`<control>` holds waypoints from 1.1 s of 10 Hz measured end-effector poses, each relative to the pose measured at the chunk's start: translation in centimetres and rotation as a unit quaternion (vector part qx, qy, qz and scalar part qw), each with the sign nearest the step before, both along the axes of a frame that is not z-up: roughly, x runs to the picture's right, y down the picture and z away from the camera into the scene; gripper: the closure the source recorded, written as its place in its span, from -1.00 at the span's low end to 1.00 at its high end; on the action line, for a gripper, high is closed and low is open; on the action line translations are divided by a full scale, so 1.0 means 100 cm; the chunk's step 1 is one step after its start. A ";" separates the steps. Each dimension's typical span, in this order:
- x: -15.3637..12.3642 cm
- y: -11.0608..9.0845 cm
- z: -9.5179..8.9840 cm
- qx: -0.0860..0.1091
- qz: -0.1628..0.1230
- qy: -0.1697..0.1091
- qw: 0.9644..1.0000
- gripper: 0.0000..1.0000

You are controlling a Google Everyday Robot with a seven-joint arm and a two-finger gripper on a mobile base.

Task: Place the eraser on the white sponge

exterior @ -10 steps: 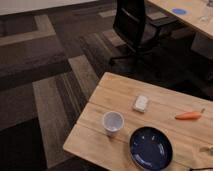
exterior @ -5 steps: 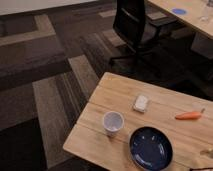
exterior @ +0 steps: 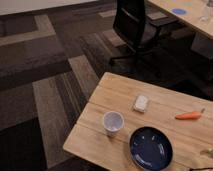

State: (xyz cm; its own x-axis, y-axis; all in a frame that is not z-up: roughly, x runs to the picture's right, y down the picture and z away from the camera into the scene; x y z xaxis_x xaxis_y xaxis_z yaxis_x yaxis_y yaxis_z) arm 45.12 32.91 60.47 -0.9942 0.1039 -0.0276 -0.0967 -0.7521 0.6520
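Toward the far edge of the desk (exterior: 167,97) the white sponge (exterior: 141,103) is seen lying flat, but eraser and hand are not shown, the hand's state untold, so the eraser should be located first.

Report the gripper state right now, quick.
Gripper: out of frame in the camera view, not seen above the wooden table, so open, closed or holding cannot be told.

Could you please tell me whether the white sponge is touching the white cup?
Apart. The camera view shows bare wood between the white sponge and the white cup. The gripper is not in view.
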 end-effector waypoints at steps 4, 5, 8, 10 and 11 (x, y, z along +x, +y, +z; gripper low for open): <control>0.000 0.001 0.000 -0.001 0.000 0.000 1.000 -0.30; 0.000 0.001 0.000 -0.001 0.001 0.000 1.000 -0.30; 0.002 0.005 -0.001 -0.004 -0.013 0.000 1.000 -0.30; 0.007 0.012 -0.005 -0.008 -0.044 -0.003 0.999 -0.30; 0.007 0.012 -0.005 -0.008 -0.045 -0.003 0.999 -0.30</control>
State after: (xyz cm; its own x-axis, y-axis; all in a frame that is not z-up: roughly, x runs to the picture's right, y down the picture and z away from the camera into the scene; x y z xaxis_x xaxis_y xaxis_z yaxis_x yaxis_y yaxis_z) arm 45.86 34.13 59.99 -0.9808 0.1915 -0.0362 -0.1669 -0.7296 0.6632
